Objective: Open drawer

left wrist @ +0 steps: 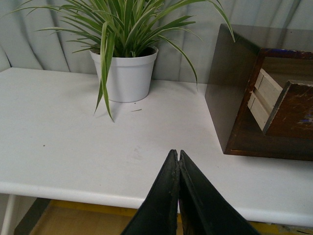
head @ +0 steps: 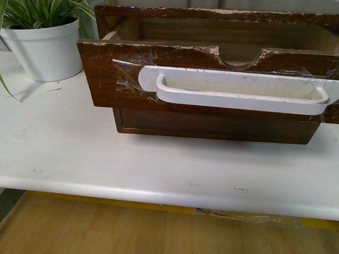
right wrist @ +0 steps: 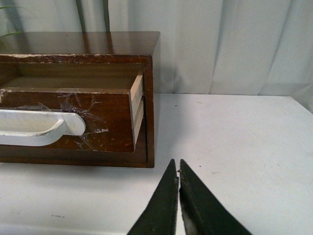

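With both the left pincer and right pincer clenched empty, the drawer, already drawn out toward 6 o'clock, could be pulled clean out if tugged further.

No writing, label, brand, number or sign can be read anywhere in these views.
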{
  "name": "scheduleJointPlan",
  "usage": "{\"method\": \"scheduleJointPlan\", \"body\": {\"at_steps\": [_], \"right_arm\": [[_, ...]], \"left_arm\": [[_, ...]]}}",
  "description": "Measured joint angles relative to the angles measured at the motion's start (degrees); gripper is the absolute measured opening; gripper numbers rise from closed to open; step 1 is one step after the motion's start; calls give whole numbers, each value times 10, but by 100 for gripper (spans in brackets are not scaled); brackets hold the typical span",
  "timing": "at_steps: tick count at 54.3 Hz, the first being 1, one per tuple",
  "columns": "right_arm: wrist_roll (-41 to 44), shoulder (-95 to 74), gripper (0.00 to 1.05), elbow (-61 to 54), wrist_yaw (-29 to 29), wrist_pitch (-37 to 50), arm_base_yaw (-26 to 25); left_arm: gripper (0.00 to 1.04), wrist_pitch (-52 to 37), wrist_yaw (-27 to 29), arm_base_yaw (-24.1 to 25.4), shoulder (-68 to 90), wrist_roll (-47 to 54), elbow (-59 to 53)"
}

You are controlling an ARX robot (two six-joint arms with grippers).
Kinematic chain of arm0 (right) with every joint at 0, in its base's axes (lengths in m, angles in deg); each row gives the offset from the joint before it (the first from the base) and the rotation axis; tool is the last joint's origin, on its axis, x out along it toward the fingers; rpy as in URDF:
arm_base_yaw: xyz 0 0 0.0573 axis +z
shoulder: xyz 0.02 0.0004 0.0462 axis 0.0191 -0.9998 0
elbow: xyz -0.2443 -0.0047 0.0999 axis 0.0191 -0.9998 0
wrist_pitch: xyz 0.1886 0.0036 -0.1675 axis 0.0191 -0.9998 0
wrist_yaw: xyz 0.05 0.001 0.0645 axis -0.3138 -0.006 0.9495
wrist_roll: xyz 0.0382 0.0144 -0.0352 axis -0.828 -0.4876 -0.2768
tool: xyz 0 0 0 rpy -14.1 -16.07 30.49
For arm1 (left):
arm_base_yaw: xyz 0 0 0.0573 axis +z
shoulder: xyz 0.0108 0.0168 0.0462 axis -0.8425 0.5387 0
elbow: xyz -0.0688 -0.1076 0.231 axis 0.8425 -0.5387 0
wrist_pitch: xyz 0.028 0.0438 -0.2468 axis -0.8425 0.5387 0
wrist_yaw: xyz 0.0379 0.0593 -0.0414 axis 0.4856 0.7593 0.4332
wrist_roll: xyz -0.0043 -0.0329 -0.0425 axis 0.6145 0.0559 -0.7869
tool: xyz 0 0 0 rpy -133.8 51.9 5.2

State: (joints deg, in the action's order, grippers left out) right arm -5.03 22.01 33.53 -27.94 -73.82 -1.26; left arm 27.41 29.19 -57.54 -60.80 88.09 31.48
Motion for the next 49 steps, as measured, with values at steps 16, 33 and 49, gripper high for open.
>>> {"method": "scheduleJointPlan", "body": {"at_steps": [16,33,49], "right_arm": [[0,0,56,0,0,0,0],[0,0,96,0,0,0,0],[-1,0,96,0,0,0,0]], "left_arm": [[57,0,0,0,0,0,0],[98,0,0,0,0,0,0],[99,0,0,0,0,0,0]]}}
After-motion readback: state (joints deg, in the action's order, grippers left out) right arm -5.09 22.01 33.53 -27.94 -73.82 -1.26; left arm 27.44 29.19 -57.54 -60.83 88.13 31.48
